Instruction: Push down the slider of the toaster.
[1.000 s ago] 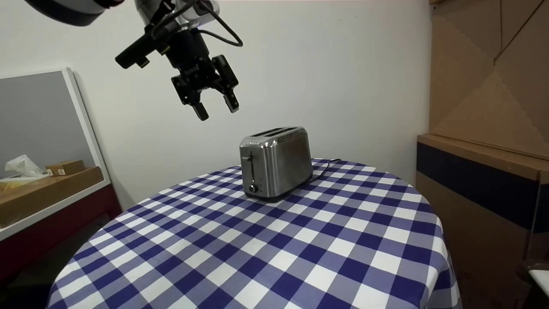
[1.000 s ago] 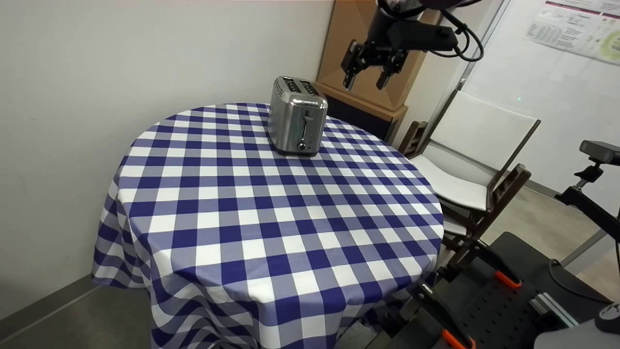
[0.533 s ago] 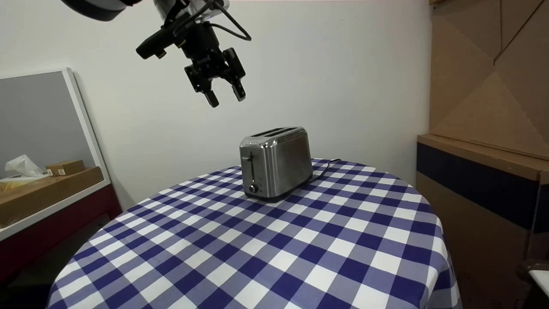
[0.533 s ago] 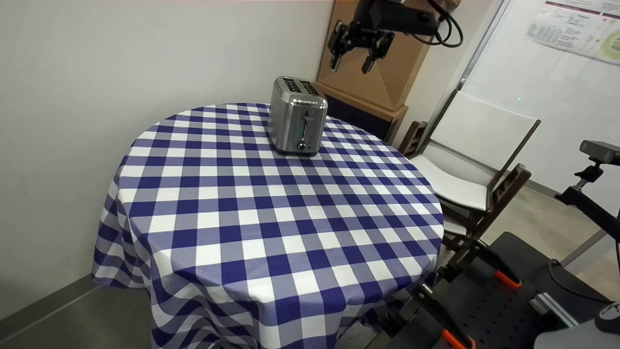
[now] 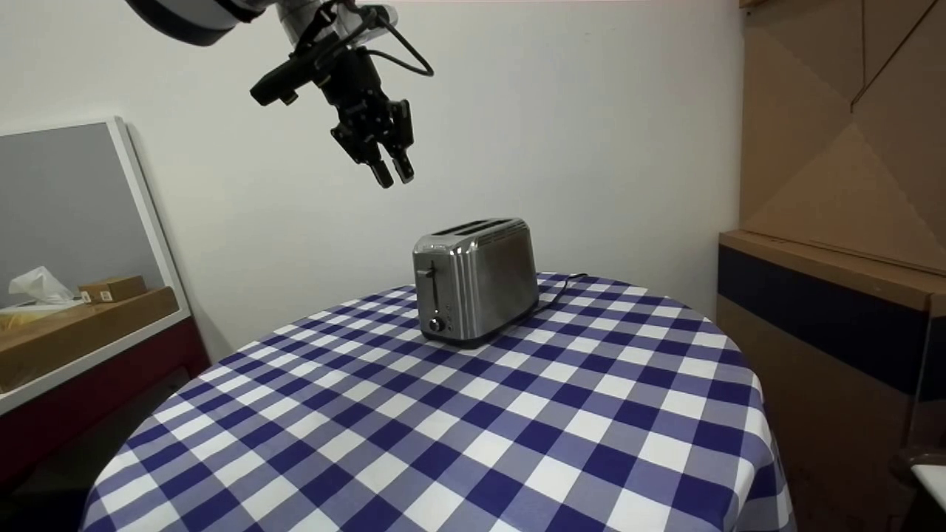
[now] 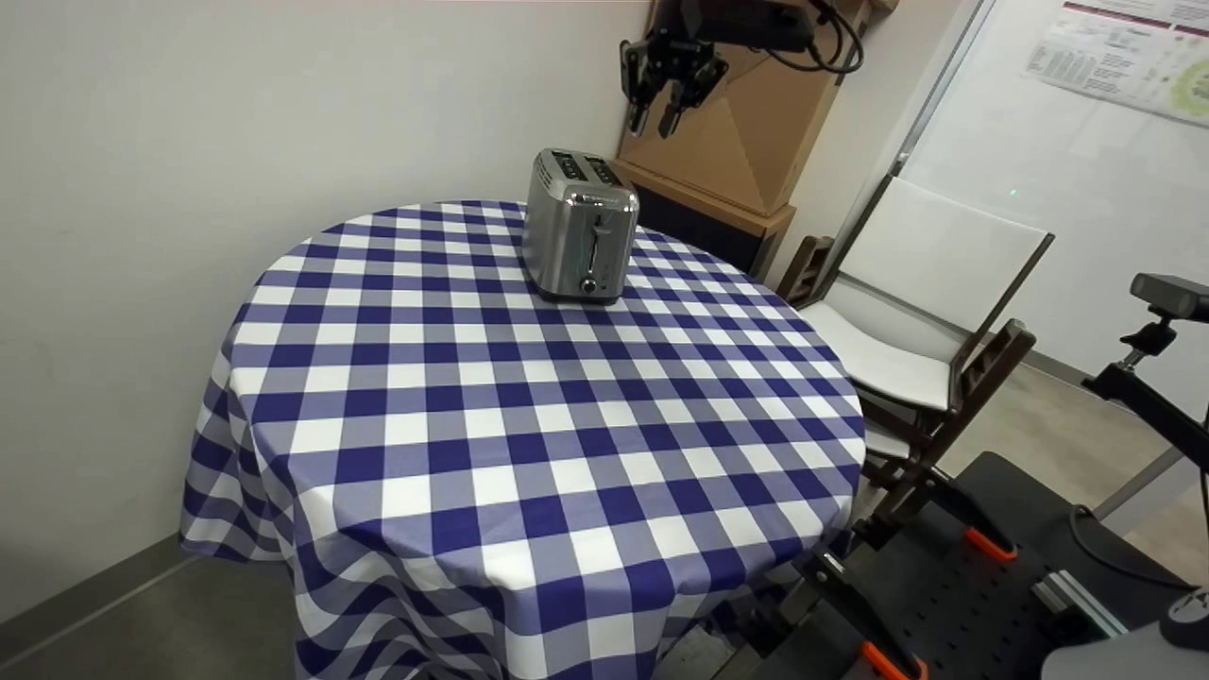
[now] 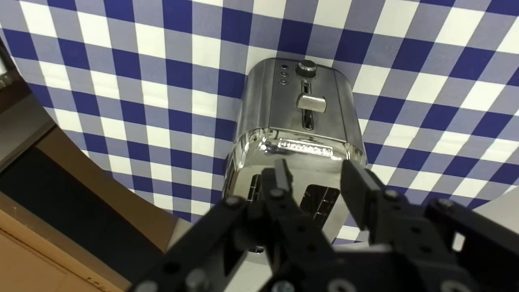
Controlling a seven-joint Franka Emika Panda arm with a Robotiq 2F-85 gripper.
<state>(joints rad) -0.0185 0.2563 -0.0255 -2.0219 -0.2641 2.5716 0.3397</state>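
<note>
1. One thing to move: the slider (image 7: pixel 311 103), a small metal lever on the end face (image 7: pixel 286 111) of the brushed-metal two-slot toaster (image 5: pixel 491 284); judging by its place near the upper end of its track (image 7: pixel 308 121), not pressed yet
2. Toaster location: upright on the gingham-draped worktop (image 5: pixel 443 436), with the slider in plain sight in both exterior views
3. At present, a pincer (image 7: pixel 315 169) with parted fingers (image 7: pixel 359 184), higher than the toaster and apart from it, holding nothing
4. Bring the fingers together first; probably steadier as one firm tip on so small a slider
5. Line up just outside the end face, clear of the bread slots (image 7: pixel 318 200); check height in both exterior views
6. Lower onto the upper side of the slider, then press straight down the track toward the control knob (image 7: pixel 307 67), slowly and evenly
7. Avoid leaning into the end face, for fear of skidding or tipping the toaster
8. Stop at the lower end of the track; pause for a likely latch, then lift straight off
</note>
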